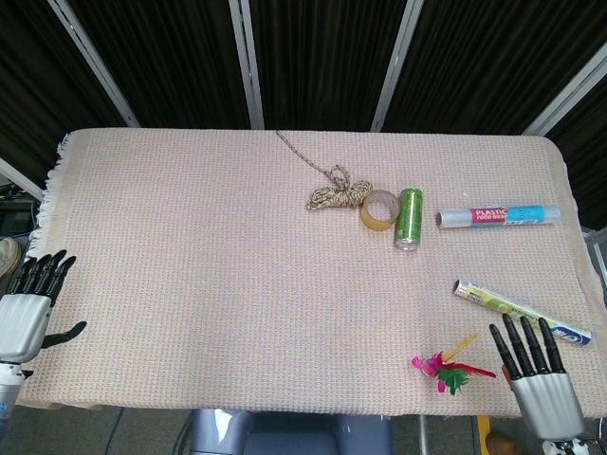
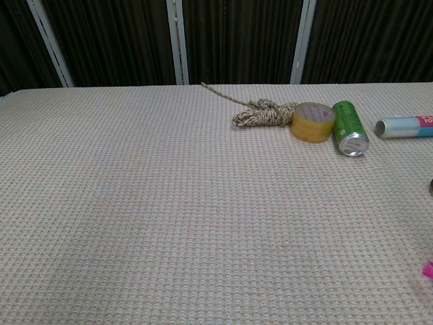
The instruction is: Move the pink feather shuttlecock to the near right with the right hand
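— Where's the right hand (image 1: 541, 379)?
— Just right of the pink feather shuttlecock (image 1: 446, 366), fingers straight and spread, holding nothing.
— And the shuttlecock?
— Lying by the table's (image 1: 190, 284) near edge.

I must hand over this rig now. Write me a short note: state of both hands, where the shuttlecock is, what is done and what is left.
Left hand: open, holds nothing, at the near left edge.
Right hand: open, fingers apart, holds nothing, at the near right corner.
Pink feather shuttlecock: lies free on the cloth at the near right, just left of the right hand, not touched.
Done: the shuttlecock is placed and released.
Left: apparently nothing but to park the right arm.
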Robot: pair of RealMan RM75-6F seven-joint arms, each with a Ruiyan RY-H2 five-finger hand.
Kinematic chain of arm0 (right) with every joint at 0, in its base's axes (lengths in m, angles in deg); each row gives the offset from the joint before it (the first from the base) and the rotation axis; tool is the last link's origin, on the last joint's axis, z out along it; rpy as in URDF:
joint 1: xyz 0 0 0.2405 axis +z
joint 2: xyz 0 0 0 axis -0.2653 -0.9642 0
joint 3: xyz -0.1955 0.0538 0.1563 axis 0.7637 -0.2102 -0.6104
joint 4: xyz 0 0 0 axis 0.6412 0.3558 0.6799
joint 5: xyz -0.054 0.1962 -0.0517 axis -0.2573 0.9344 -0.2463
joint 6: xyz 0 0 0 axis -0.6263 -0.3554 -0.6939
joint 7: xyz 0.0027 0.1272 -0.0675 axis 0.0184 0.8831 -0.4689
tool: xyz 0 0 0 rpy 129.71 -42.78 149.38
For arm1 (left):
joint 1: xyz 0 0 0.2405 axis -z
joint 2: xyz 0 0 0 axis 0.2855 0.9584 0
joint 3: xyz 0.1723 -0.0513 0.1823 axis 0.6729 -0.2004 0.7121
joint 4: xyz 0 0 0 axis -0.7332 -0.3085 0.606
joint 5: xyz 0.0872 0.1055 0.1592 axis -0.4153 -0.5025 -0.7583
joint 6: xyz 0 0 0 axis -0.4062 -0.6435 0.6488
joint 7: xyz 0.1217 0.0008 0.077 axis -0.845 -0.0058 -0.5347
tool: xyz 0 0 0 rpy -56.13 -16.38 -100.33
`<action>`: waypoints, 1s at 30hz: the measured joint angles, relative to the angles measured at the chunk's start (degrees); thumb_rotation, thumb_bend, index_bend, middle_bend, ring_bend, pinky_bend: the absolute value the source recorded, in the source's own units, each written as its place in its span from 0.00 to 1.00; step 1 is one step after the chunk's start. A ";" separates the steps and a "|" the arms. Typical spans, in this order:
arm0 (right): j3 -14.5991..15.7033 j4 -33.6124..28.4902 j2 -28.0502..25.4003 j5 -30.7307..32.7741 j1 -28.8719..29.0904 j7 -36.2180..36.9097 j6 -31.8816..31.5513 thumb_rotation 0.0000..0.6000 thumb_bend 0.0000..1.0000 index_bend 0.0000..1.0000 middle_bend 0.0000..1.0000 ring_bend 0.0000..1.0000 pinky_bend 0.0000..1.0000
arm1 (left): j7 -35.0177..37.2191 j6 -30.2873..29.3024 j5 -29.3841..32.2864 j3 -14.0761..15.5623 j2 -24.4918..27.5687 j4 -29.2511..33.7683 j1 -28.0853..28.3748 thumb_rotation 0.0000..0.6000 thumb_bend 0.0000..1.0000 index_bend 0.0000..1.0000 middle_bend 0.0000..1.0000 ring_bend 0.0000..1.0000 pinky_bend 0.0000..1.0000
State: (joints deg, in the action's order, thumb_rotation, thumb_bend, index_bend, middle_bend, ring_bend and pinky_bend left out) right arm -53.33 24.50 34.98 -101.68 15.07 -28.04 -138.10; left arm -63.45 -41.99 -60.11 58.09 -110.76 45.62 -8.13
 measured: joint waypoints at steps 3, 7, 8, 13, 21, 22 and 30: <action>-0.35 -5.31 -4.34 0.66 -0.77 -0.77 -0.09 1.00 0.06 0.00 0.00 0.00 0.00 | 0.23 -0.05 -0.18 0.01 0.13 0.22 0.04 1.00 0.15 0.00 0.00 0.00 0.00; -1.05 -12.45 -10.52 2.08 -0.89 -0.47 1.60 1.00 0.06 0.00 0.00 0.00 0.00 | 0.23 0.24 -0.16 0.00 0.11 0.23 0.21 1.00 0.15 0.00 0.00 0.00 0.00; -1.30 -13.84 -11.74 2.58 -0.64 0.02 2.56 1.00 0.06 0.00 0.00 0.00 0.00 | 0.19 0.33 -0.08 -0.03 0.07 0.22 0.26 1.00 0.15 0.00 0.00 0.00 0.00; -3.19 -20.72 -17.75 7.23 2.61 5.36 12.76 1.00 0.06 0.00 0.00 0.00 0.00 | -0.70 0.79 0.16 -0.08 -0.16 0.60 0.50 1.00 0.15 0.00 0.00 0.00 0.00; -5.05 -34.55 -24.41 16.73 7.00 7.95 30.14 1.00 0.06 0.00 0.00 0.00 0.00 | -2.56 1.79 1.35 -0.09 -0.47 1.68 0.68 1.00 0.15 0.00 0.00 0.00 0.00; -5.14 -36.46 -24.73 17.60 7.26 7.50 31.06 1.00 0.06 0.00 0.00 0.00 0.00 | -2.69 1.88 1.48 -0.12 -0.52 1.71 0.71 1.00 0.15 0.00 0.00 0.00 0.00; -4.86 -41.23 -22.18 19.78 7.23 3.96 33.44 1.00 0.06 0.00 0.00 0.00 0.00 | -2.49 1.73 1.66 -0.43 -0.87 1.26 0.84 1.00 0.15 0.00 0.00 0.00 0.00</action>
